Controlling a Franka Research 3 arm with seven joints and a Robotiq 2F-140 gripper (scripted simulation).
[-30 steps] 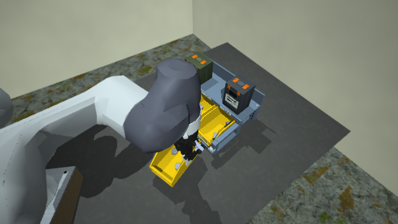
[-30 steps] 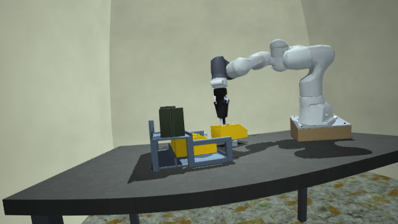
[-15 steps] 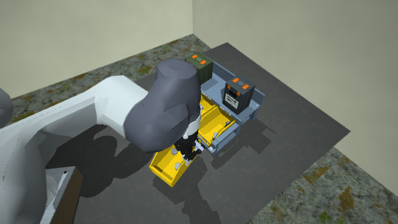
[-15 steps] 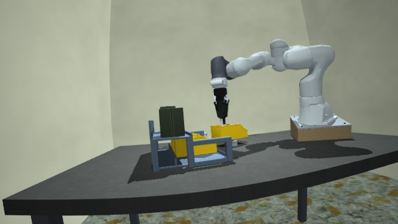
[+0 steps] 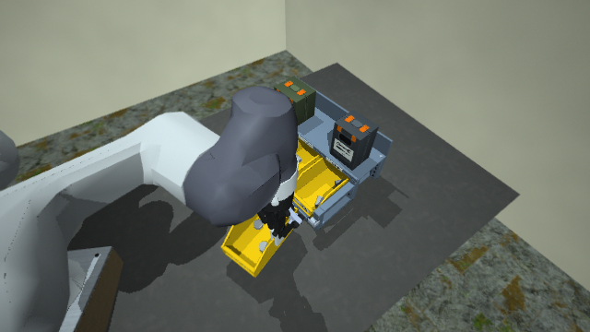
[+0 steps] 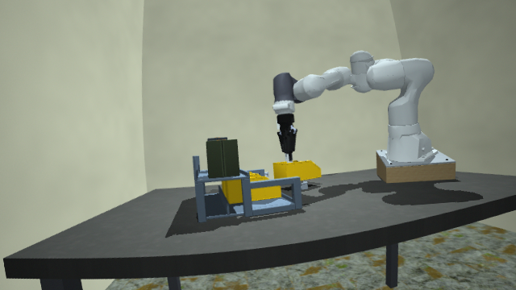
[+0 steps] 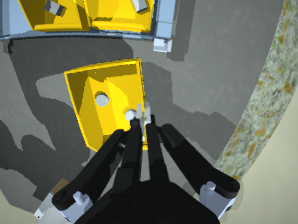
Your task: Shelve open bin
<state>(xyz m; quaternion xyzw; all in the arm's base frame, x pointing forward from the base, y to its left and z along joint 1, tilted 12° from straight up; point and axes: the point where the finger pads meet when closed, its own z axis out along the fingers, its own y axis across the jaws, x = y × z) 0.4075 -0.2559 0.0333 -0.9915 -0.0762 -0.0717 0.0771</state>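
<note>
Gripping one long side wall of the yellow open bin (image 5: pixel 254 268) (image 6: pixel 296 171) (image 7: pixel 111 131), the pincer (image 5: pixel 279 237) (image 6: pixel 289 157) (image 7: pixel 144 110) is pointed downward, its fingers almost together on the thin wall. The bin is held just above the worktop (image 5: pixel 442 189) (image 6: pixel 121 234) (image 7: pixel 202 75), in front of the shelf (image 5: pixel 282 0) and outside its row. Two round grey partsGripping one long side wall of the yellow open bin (image 5: pixel 254 268) (image 6: pixel 296 171) (image 7: pixel 111 131), the pincer (image 5: pixel 279 237) (image 6: pixel 289 157) (image 7: pixel 144 110) is pointed downward, its fingers nearly together on the thin wall. The bin is held just above the worktop (image 5: pixel 442 189) (image 6: pixel 121 234) (image 7: pixel 202 75), outside the row and near the blue-grey shelf (image 5: pixel 329 106) (image 6: pixel 247 197) (image 7: pixel 165 20). Two round grey parts (image 5: pixel 263 246) (image 7: pixel 102 99) are carried inside it, one near the fingertips. In the shelf, two yellow bins are seen side by side from the wrist, each with a grey part in it. On the upper board, a green case (image 5: pixel 304 108) (image 6: pixel 222 158) and a dark case (image 5: pixel 350 143) are stood apart, both marked with orange on top. Farther out, the white arm (image 5: pixel 175 138) (image 6: pixel 391 74) is mounted on a wood-sided base (image 5: pixel 101 290) (image 6: pixel 419 173)

No visible chg vs. earlier pics.
</note>
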